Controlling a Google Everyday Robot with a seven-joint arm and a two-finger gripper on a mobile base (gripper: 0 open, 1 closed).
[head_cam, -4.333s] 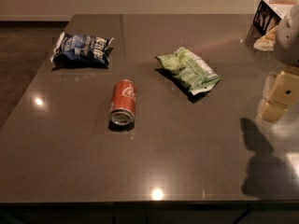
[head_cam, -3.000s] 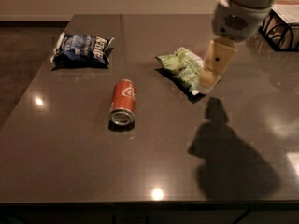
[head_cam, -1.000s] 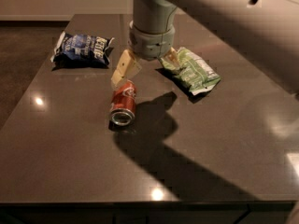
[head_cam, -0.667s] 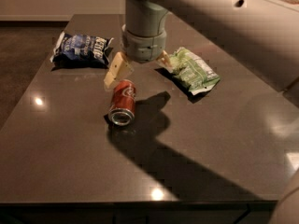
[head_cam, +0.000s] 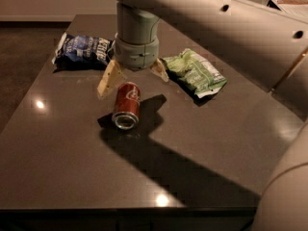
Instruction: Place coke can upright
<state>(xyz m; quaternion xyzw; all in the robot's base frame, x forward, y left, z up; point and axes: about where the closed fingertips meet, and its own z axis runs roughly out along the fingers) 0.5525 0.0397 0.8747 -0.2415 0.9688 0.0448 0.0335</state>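
The coke can (head_cam: 127,105) is red with a white script logo and lies on its side on the dark table (head_cam: 62,153), its silver open end facing the front. My gripper (head_cam: 133,77) hangs right above the can's far end. It is open, with one cream finger (head_cam: 109,78) to the can's left and the other finger (head_cam: 159,69) to its right. The fingers straddle the can without touching it.
A blue chip bag (head_cam: 84,50) lies at the back left. A green chip bag (head_cam: 194,72) lies right of the gripper. My large arm (head_cam: 226,28) crosses the top right and casts a broad shadow over the table's front right.
The arm has swept in from the right to the can. Over the last second the gripper has moved left and lower, and its fingers now straddle the can's far end.
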